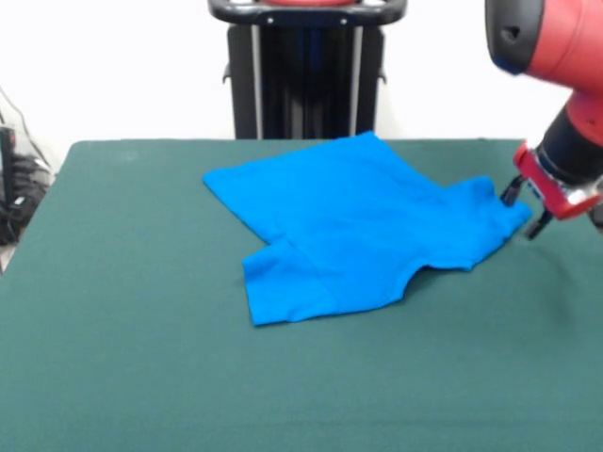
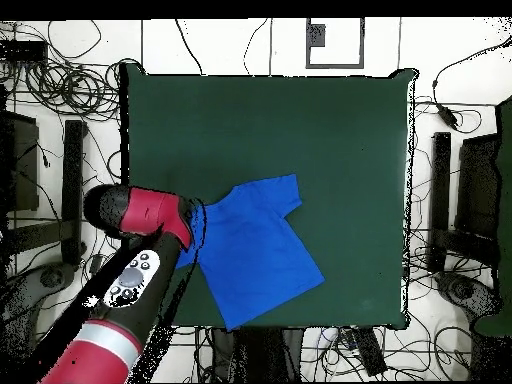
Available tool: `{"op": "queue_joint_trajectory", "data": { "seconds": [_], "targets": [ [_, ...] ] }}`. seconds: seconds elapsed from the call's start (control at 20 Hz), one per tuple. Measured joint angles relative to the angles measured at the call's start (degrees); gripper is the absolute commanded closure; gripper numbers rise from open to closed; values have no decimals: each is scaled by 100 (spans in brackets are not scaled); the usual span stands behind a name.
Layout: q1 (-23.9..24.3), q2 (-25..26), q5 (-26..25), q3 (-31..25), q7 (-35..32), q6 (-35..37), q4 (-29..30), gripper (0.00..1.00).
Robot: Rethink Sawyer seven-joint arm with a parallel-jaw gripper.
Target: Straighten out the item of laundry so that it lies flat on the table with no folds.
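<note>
The item of laundry (image 1: 358,231), a bright blue T-shirt, lies mid-table with a crease and an overlapped flap toward its front-left corner. In the overhead view the T-shirt (image 2: 258,250) sits near the table's lower left. My gripper (image 1: 525,211) is at the shirt's right-hand edge, low over the table (image 1: 141,358), open. One black fingertip (image 1: 510,194) touches the cloth's rim and the other is just past it. From overhead, the red arm (image 2: 150,215) covers the gripper at the shirt's left edge.
The dark green table (image 2: 300,130) spreads bare around the shirt. The black pedestal (image 1: 306,71) stands behind the far edge. Cables and stands (image 2: 60,90) surround the table on the floor.
</note>
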State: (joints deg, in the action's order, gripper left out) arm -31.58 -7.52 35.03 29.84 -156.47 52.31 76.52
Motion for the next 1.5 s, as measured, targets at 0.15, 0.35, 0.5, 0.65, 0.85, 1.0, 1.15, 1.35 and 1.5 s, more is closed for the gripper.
{"op": "queue_joint_trajectory", "data": {
  "seconds": [0.15,0.35,0.5,0.65,0.85,1.0,1.15,1.35,1.5],
  "targets": [
    [4,-268,-2,-3,0,1,237,0],
    [45,-873,-153,-2,0,1,733,0],
    [102,-1286,-354,3,0,15,1020,0],
    [273,-1822,-712,5,0,49,1314,0],
    [586,-2190,-1045,5,0,52,1478,0],
    [850,-2284,-1233,2,0,48,1534,0],
    [1041,-2275,-1369,-18,0,0,1568,0],
    [1233,-2204,-1682,-116,0,-188,1598,0],
    [1288,-2184,-1867,-202,0,-351,1608,0]
  ]
}}
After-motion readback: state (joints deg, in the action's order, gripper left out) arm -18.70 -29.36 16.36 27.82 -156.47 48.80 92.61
